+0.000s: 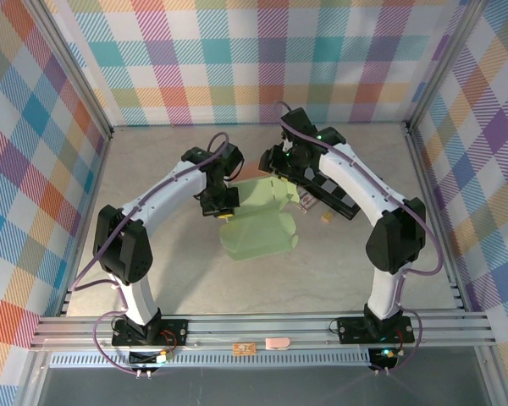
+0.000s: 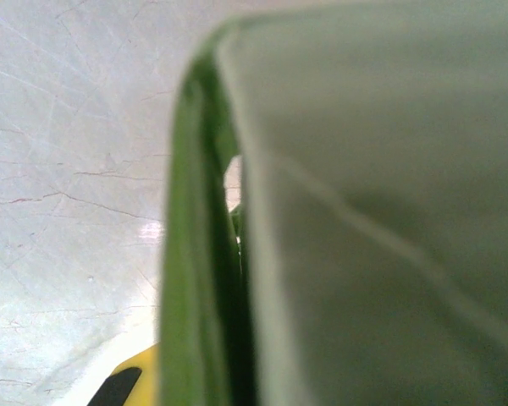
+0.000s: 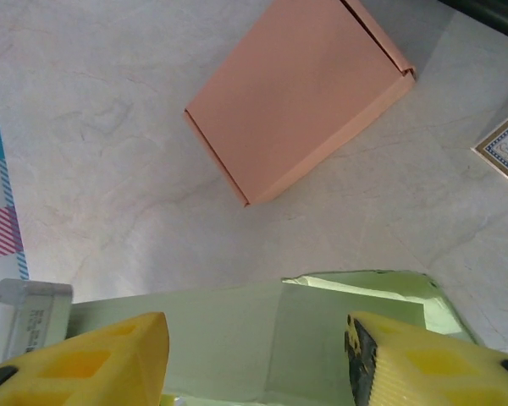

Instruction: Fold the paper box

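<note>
The pale green paper box point(image 1: 258, 222) lies partly folded in the middle of the table, with its far panels raised. My left gripper point(image 1: 224, 213) is shut on the box's left edge. In the left wrist view the green paper box point(image 2: 364, 211) is blurred and very close, and one yellow fingertip point(image 2: 140, 381) shows beside it. My right gripper point(image 1: 281, 175) hovers over the box's far side. Its yellow fingers point(image 3: 110, 355) stand wide apart over a green flap point(image 3: 254, 338), open and not pinching it.
A folded pink box point(image 3: 300, 93) lies on the table beyond the green one, directly behind it point(image 1: 307, 201). A dark flat object point(image 1: 334, 196) and a small brown piece point(image 1: 327, 217) sit under the right arm. A bordered card point(image 3: 504, 148) lies nearby.
</note>
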{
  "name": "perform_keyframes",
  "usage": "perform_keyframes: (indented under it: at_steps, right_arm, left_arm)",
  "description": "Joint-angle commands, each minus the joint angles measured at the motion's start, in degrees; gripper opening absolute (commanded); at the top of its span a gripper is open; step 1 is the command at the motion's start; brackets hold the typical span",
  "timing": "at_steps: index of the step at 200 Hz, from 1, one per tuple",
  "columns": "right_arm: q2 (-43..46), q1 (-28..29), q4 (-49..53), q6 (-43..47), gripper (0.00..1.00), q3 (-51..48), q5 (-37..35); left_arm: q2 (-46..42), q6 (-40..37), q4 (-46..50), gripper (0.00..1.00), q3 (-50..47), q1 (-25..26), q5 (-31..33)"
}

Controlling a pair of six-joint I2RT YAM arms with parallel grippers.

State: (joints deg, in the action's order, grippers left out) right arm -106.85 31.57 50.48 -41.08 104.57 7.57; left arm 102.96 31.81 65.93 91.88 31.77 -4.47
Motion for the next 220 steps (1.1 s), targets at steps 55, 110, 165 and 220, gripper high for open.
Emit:
perform_keyframes:
  at_steps: [55,110,165,220]
  right_arm:
    - [1.0,1.0,-2.5,-5.8,0.45,-2.4,6.0]
    - [2.5,0.9,-8.3,-13.2,0.31,-4.7,8.9]
    - [6.1,0.9,-8.5,-13.9,0.27,-7.6,5.4]
    - [16.7,0.9,-7.9,-7.7,0.59,-15.3,-0.4]
  left_arm:
    - [0.2,-0.9,0.6,0.00,1.9,0.0,-0.3]
    - [-0.8,-0.3,-0.4,0.00,1.0,0.4,0.0]
    - [-1.7,0.1,-0.6,0.00,0.6,0.6,0.8]
    - [-2.3,0.1,-0.6,0.00,0.5,0.6,1.4]
